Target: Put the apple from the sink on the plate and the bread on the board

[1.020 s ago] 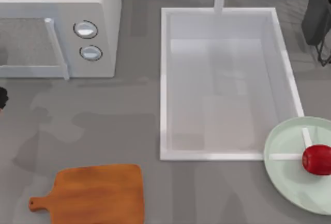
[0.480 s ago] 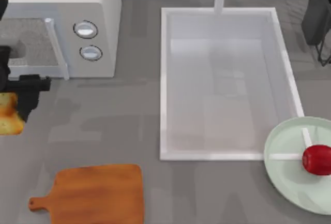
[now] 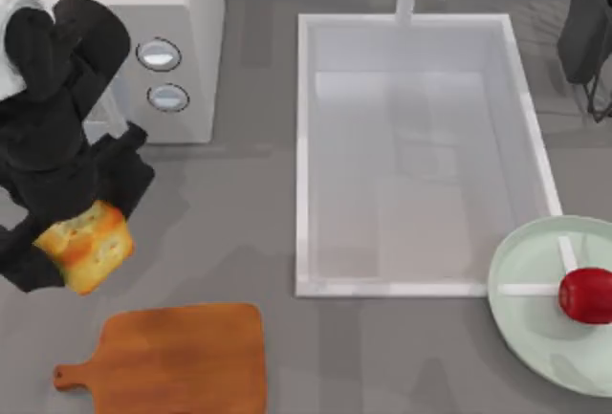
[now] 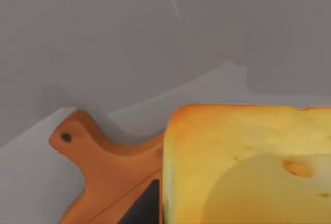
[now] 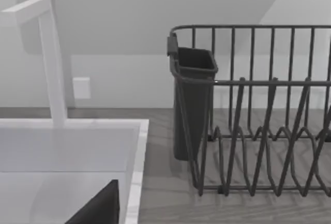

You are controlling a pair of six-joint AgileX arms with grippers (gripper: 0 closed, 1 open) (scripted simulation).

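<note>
While your left gripper [image 3: 72, 247] hangs clenched on the bread [image 3: 84, 245], above bare table just short of the board [image 3: 177, 359], watch the release: let go here and the chunk could drop onto the table or clip the board's near edge and tumble off. Farther right, the apple [image 3: 586, 294] already sits on the plate [image 3: 535, 323] beside the sink [image 3: 304, 156]. No readable writing anywhere

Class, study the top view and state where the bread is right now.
The bread is at the table's left side, held in the left tool, just above the board and below the microwave.
</note>
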